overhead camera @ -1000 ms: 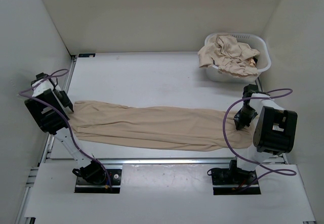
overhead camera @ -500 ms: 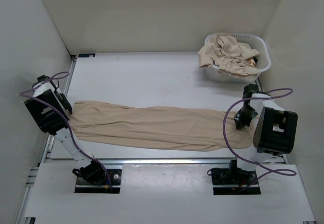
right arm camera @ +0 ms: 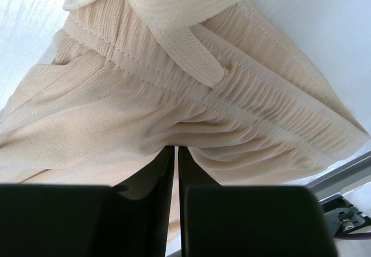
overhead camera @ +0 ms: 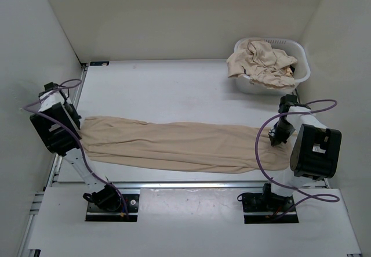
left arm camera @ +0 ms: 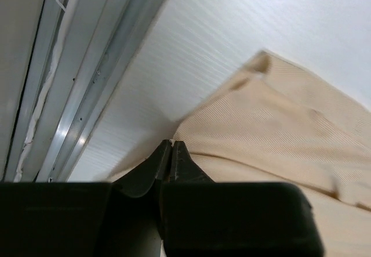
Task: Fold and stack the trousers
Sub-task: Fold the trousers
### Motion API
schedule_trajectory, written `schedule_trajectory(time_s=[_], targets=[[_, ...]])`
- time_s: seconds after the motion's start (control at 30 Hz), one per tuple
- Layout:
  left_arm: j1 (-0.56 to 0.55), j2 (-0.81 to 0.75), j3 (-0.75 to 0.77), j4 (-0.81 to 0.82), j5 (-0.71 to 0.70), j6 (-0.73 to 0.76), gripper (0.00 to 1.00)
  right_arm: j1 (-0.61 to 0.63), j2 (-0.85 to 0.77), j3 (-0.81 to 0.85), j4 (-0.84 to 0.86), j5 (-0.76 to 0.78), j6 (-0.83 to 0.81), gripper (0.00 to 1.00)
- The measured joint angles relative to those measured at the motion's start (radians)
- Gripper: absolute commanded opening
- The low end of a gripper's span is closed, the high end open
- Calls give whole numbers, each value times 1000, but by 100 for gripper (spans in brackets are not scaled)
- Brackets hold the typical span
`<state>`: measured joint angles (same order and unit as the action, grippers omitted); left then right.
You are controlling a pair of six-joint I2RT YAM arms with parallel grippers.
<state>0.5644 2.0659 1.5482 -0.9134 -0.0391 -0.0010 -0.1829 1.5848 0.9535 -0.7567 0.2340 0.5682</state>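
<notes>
Across the worktop (overhead camera: 174,83), my left gripper (left arm camera: 172,147) and right gripper (right arm camera: 175,152), jaws closed, are clamping the trousers (overhead camera: 179,147) at opposite ends; folding likely requires a synchronised lift.

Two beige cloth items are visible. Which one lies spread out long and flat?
The trousers, stretched left to right across the table. The other beige cloth sits crumpled in the white basket at the far right.

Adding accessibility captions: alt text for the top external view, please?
Light beige cloth trousers lie stretched across the white table, fingers of the left gripper shut on the leg end, those of the right gripper on the waistband. A white slotted plastic basket of crumpled cloth sits far right.
</notes>
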Motion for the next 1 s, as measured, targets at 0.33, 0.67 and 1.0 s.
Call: schedule_trajectory(time_s=[0.33, 0.67, 1.0], targets=[[-67, -140, 84, -29, -2, 0, 14, 0, 0, 0, 0, 0, 0, 9], [-67, -11, 233, -42, -6, 2, 39, -5, 0, 0, 2, 7, -2, 21], [-67, 170, 283, -55, -9, 0, 71, -10, -151, 86, -54, -5, -76, 80]])
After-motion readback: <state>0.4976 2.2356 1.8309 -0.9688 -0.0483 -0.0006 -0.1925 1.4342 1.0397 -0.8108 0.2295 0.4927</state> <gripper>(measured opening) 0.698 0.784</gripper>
